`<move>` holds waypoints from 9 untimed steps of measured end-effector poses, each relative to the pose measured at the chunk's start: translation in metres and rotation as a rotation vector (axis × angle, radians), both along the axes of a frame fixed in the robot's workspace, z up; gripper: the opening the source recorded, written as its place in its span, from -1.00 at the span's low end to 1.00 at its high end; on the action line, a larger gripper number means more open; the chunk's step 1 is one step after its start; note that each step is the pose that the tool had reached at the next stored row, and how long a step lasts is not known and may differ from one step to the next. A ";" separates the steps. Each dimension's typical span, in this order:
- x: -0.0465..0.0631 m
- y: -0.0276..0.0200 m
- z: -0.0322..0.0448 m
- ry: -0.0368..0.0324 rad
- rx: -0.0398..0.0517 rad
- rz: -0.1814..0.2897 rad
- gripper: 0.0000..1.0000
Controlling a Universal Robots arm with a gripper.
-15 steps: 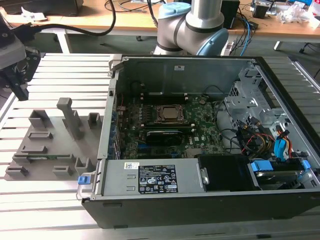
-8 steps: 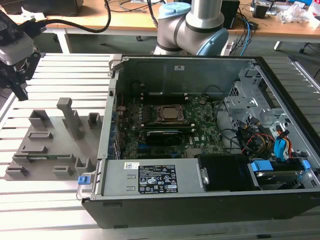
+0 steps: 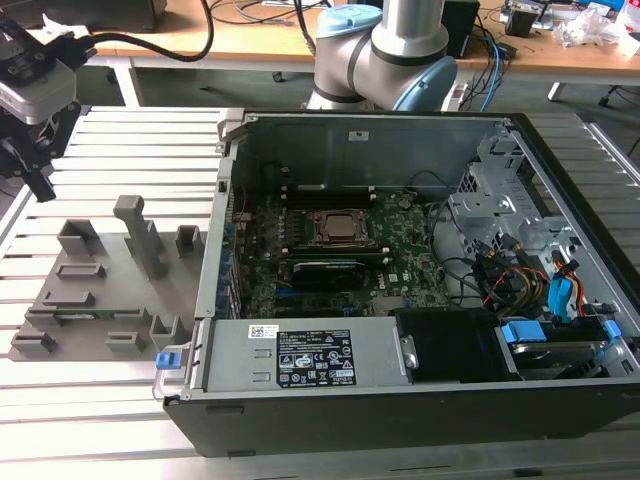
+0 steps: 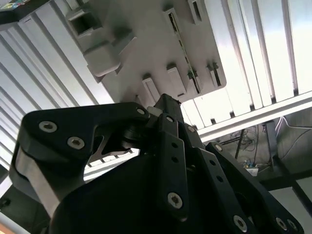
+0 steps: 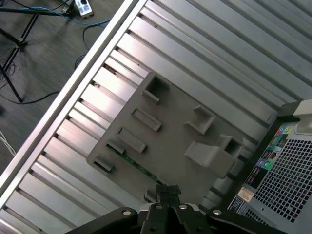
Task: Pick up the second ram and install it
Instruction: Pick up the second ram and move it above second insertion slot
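At the exterior view's left, the claw (image 3: 40,180) is hanging above the slatted desk (image 3: 90,405), well clear of its surface. In the first wrist view its fingertips (image 5: 168,191) are pressing together, clenched on nothing. Just to the right, the grey holder plate (image 3: 100,295) is lying flat on the desk, with several blocks rising from it. In the first wrist view the second ram (image 5: 134,165) is showing as a thin green strip, standing on edge in a slot near one edge of the plate, apart from the claw. Further right, the open computer case (image 3: 400,400) is lying on its side, exposing the motherboard (image 3: 400,245) and the CPU socket (image 3: 340,228). The arm's base (image 3: 385,50) is standing behind the case.
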State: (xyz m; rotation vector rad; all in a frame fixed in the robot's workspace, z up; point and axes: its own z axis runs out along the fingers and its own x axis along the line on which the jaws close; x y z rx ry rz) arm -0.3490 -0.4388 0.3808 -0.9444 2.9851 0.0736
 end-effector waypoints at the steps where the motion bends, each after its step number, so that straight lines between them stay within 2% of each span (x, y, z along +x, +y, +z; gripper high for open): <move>1: 0.000 0.0000 0.0000 0.0000 0.0000 0.015 -0.80; 9: 0.000 0.0000 0.0000 0.0000 0.0000 0.130 -0.80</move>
